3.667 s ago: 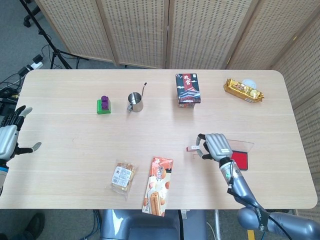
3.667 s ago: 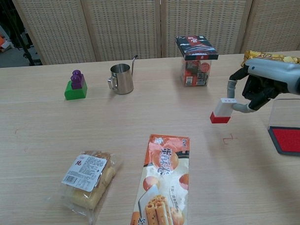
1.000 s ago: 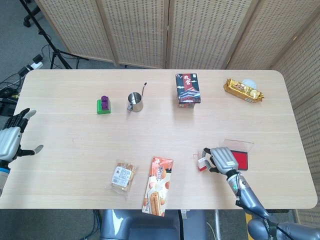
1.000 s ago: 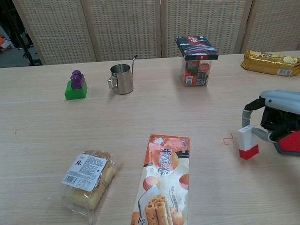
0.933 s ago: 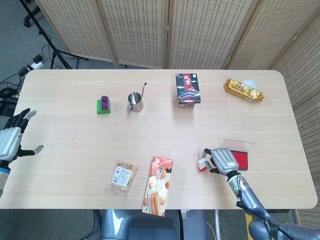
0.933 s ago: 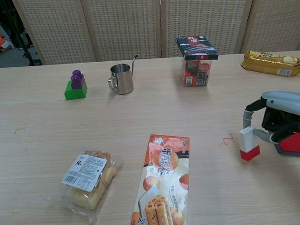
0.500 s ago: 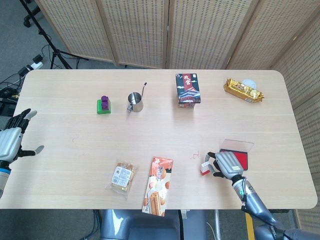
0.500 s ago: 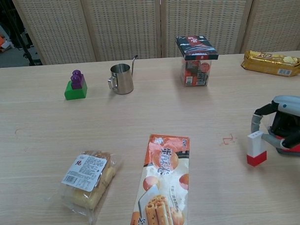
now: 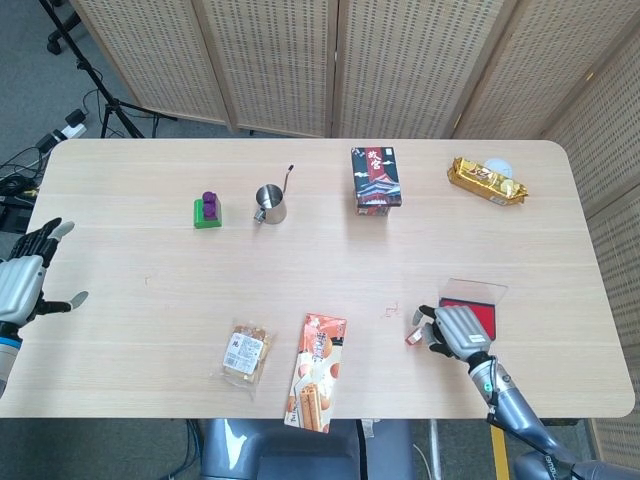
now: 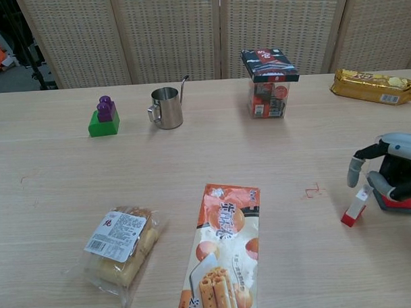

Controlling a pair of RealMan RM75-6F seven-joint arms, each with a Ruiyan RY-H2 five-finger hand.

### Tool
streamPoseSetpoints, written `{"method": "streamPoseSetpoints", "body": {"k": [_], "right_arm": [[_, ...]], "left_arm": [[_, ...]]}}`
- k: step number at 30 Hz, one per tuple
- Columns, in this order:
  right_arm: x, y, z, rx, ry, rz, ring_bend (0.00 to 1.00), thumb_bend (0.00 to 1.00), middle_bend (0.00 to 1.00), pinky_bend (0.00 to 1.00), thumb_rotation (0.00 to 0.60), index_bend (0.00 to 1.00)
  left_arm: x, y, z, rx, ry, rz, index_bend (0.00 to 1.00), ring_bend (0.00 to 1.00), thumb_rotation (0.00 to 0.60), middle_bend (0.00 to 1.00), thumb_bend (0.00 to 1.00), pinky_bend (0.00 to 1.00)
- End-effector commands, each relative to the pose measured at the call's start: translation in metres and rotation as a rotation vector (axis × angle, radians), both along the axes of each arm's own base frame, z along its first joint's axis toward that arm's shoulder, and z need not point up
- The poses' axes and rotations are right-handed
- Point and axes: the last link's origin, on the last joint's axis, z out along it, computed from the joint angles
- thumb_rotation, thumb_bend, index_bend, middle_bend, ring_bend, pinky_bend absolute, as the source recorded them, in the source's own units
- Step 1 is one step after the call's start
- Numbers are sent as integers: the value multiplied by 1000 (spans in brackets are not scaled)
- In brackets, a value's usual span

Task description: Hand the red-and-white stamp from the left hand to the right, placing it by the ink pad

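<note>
The red-and-white stamp stands tilted on its red base on the table, its white top leaning toward my right hand. It also shows in the head view as the stamp. The right hand sits just right of it, with a forefinger raised off the stamp and the thumb close to its top; the fingers are apart. The red ink pad lies under and behind this hand, and the ink pad shows in the head view too. My left hand hovers at the far left edge, fingers spread and empty.
A snack packet and a wrapped bun lie at the front. Further back stand a green-and-purple block, a steel cup and a dark box. A gold packet lies at the back right.
The right hand lowered the stamp to the table beside the ink pad and drew back to the right. Its forefinger has come off the stamp's top, and the stamp now tilts.
</note>
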Motion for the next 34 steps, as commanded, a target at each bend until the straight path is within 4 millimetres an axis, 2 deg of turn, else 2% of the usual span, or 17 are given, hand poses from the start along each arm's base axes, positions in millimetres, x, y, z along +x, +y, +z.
{"method": "streamPoseSetpoints", "body": {"k": [1, 8, 12, 15, 17, 18, 19, 20, 21, 22, 23, 24, 26, 27, 29, 34], "right_arm": [[-1, 0, 0, 0, -1, -2, 963, 775, 938, 1000, 600, 416], [0, 1, 3, -10, -14, 4, 963, 775, 938, 1000, 600, 416], [8, 2, 15, -42, -44, 27, 963, 774, 938, 1000, 600, 416], [19, 4, 31, -92, -77, 65, 963, 774, 937, 1000, 600, 416], [28, 7, 49, -148, -111, 104, 962, 775, 923, 1000, 600, 416], [33, 11, 64, -204, -136, 137, 944, 767, 899, 1000, 600, 415], [33, 15, 73, -236, -147, 158, 919, 743, 872, 1000, 600, 410], [33, 17, 78, -254, -151, 170, 854, 656, 807, 985, 600, 384], [31, 21, 86, -286, -149, 186, 773, 555, 739, 944, 600, 357], [28, 23, 91, -306, -142, 196, 596, 347, 593, 834, 600, 304], [22, 30, 100, -340, -111, 208, 412, 187, 442, 692, 600, 250], [14, 36, 108, -370, -60, 214, 198, 55, 254, 499, 600, 187], [1, 48, 119, -431, 42, 217, 16, 0, 51, 250, 600, 80], [-4, 53, 122, -444, 69, 211, 0, 0, 7, 164, 600, 34], [-10, 60, 124, -462, 102, 199, 0, 0, 0, 88, 600, 2], [-27, 71, 124, -513, 170, 162, 0, 0, 0, 19, 600, 0]], "left_arm": [[0, 0, 0, 1, 0, 0, 0, 0, 600, 0, 214, 0], [0, 0, 0, 2, 0, -1, 0, 0, 600, 0, 214, 0], [0, -1, 1, 6, -5, -2, 0, 0, 600, 0, 215, 0], [1, -2, 2, 10, -8, -5, 0, 0, 600, 0, 215, 0], [1, -3, 3, 10, -9, -10, 0, 0, 600, 0, 215, 0], [1, -5, 3, 13, -7, -15, 0, 0, 600, 0, 215, 0], [1, -6, 3, 15, -6, -20, 0, 0, 600, 0, 215, 0], [1, -7, 3, 17, -5, -23, 0, 0, 600, 0, 215, 0], [1, -8, 3, 21, -5, -27, 0, 0, 600, 0, 215, 0], [1, -9, 3, 24, -4, -30, 0, 0, 600, 0, 215, 0], [0, -12, 3, 30, -1, -36, 0, 0, 600, 0, 214, 0], [-1, -15, 3, 37, 4, -42, 0, 0, 600, 0, 214, 0], [-4, -22, 1, 43, 13, -49, 0, 0, 600, 0, 208, 0], [-4, -24, 0, 48, 15, -53, 0, 0, 600, 0, 205, 0], [-5, -29, -1, 56, 25, -60, 0, 0, 600, 0, 197, 0], [-10, -44, -3, 83, 41, -68, 0, 0, 600, 0, 194, 0]]}}
